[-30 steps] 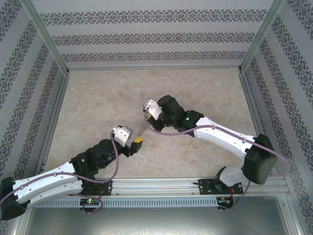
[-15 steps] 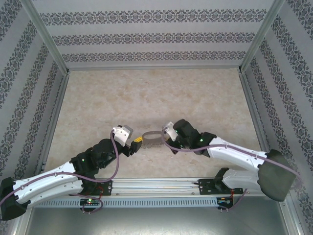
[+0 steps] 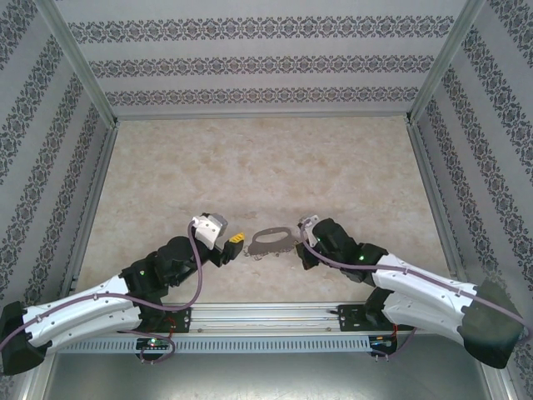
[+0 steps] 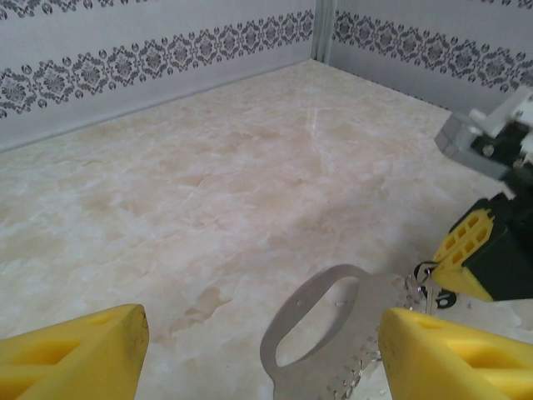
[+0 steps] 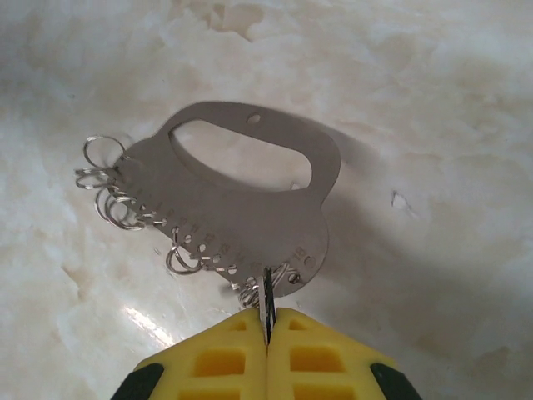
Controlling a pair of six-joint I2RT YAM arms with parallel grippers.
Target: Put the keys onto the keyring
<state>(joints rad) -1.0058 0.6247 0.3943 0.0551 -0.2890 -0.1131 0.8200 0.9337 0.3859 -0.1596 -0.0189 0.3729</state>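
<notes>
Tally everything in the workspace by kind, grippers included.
keyring: 1
key, pinched edge-on: 1
grippers: 2 (left gripper open, right gripper shut)
Total: 4

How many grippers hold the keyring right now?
1: the right gripper, shut on the ringed edge of the keyring. The left gripper is open, just short of its other end.

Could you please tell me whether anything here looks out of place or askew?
Nothing is spilled or broken. The small wire rings along one edge of the keyring splay unevenly, bunched at one end. The right gripper is shut on a thin silvery piece at that edge.
</notes>
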